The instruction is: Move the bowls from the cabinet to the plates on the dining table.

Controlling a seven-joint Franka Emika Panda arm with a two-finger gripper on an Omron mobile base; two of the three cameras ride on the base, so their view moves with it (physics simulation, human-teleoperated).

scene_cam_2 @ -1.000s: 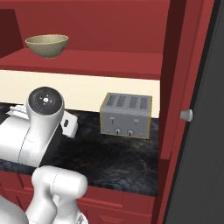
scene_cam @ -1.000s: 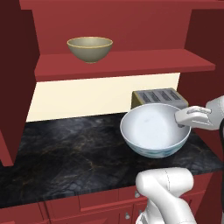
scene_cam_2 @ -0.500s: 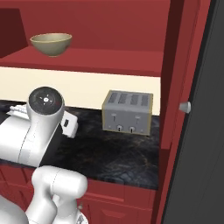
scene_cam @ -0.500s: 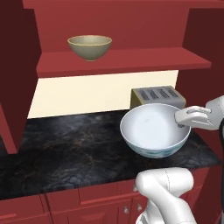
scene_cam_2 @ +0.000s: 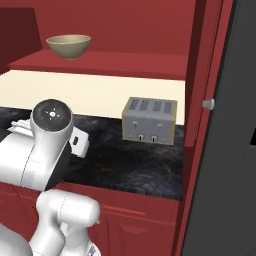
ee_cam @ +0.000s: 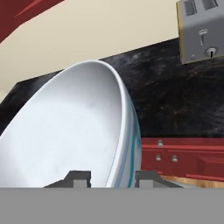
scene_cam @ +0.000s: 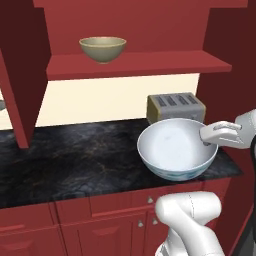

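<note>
My gripper (scene_cam: pixel 206 137) is shut on the right rim of the white bowl with a blue-teal pattern (scene_cam: pixel 176 148), holding it in the air above the black counter's front edge. In the hand view the bowl (ee_cam: pixel 65 131) tilts, its rim caught between my fingertips (ee_cam: pixel 148 177), and the gripper (ee_cam: pixel 113 178) sits at the bottom. The olive-tan bowl (scene_cam: pixel 102 48) (scene_cam_2: pixel 68 46) stands upright on the red shelf of the cabinet (scene_cam: pixel 140 65) (scene_cam_2: pixel 105 65). The plates and the dining table are out of view.
A grey toaster (scene_cam: pixel 176 106) (scene_cam_2: pixel 150 120) (ee_cam: pixel 201 30) stands at the back of the black marbled counter (scene_cam: pixel 75 155), just behind the held bowl. An open cabinet door with a silver knob (scene_cam_2: pixel 209 104) stands at the right, another door (scene_cam: pixel 20 75) at the left. Red drawers lie below the counter.
The whole scene has drifted slightly in both base views, so the camera has moved. The white bowl stays in my gripper at the same place relative to the arm.
</note>
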